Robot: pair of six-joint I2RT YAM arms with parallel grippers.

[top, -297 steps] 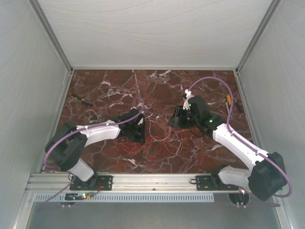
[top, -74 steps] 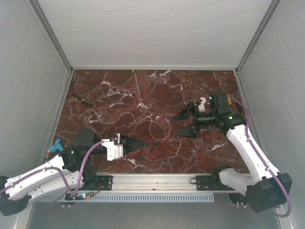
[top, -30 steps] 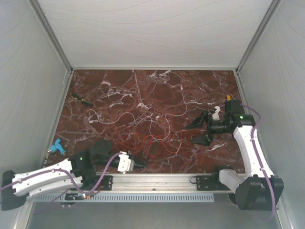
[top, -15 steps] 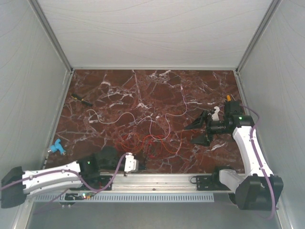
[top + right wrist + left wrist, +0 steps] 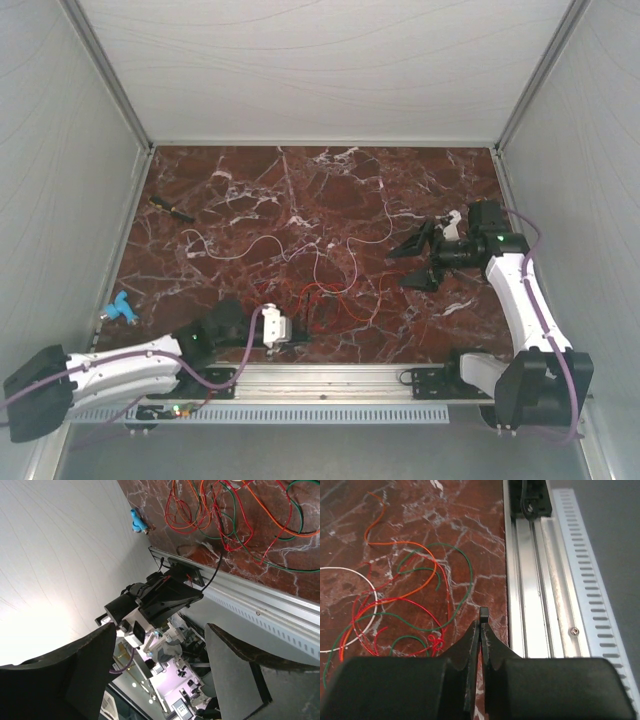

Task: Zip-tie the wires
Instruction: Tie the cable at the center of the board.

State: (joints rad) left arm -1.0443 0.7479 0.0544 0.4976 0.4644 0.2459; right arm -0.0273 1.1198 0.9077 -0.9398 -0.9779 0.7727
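The wires [image 5: 322, 296] lie in loose red, orange, green and white loops on the marble table [image 5: 250, 180], mid front. In the left wrist view the wires [image 5: 405, 600] spread just left of my left gripper [image 5: 481, 625]. It is shut on the zip tie [image 5: 483, 613], seen end-on as a small black tip. The right wrist view shows that zip tie [image 5: 216, 572] as a thin black strip rising from the left gripper toward the wires [image 5: 235, 515]. My left gripper [image 5: 296, 337] sits low at the table's front edge. My right gripper [image 5: 400, 268] [image 5: 160, 625] hovers open and empty, right of the wires.
An aluminium rail [image 5: 330, 378] [image 5: 540, 605] runs along the near edge, right beside the left gripper. A yellow-handled screwdriver [image 5: 170, 208] lies at the far left. A small blue object [image 5: 118, 308] [image 5: 137, 521] sits at the left edge. Grey walls [image 5: 60, 200] enclose the table.
The left arm has drawn back from the wires to the front edge, still shut on the zip tie. The right gripper, still open, has shifted slightly toward the back in the last second.
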